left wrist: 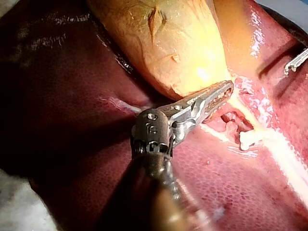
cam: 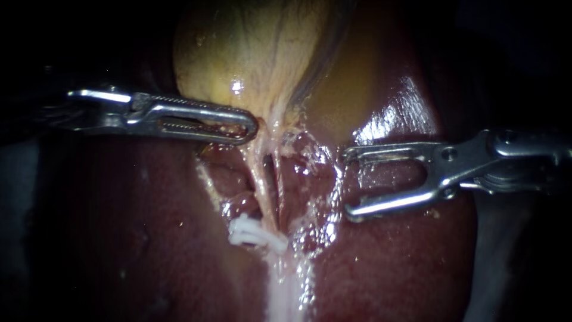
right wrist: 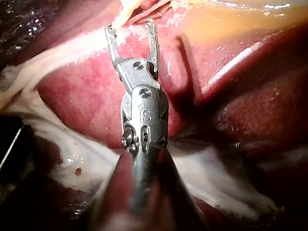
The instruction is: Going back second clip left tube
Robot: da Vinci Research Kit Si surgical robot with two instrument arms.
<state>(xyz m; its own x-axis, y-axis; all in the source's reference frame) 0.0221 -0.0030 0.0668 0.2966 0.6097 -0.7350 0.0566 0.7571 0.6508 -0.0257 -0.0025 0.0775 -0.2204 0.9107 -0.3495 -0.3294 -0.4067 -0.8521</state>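
Note:
A white clip (cam: 256,234) sits across the lower end of the left tube (cam: 257,179), a thin pale strand running down from the yellow gallbladder (cam: 250,53). A second strand (cam: 277,182) runs just to its right. My left instrument (cam: 249,127) lies along the gallbladder's lower edge, its jaws shut on tissue at the neck (left wrist: 226,89). My right instrument (cam: 350,183) is to the right of the tubes, jaws open and empty, well apart from the clip. In the right wrist view its open jaws (right wrist: 131,28) point toward the pale tissue. The clip (left wrist: 248,139) also shows beside the left instrument's jaws.
Dark red liver (cam: 131,238) surrounds the dissected bed. A white band of tissue (cam: 286,286) runs down from the clip. One jaw of the right instrument (left wrist: 296,61) shows beyond the left instrument's jaws in the left wrist view.

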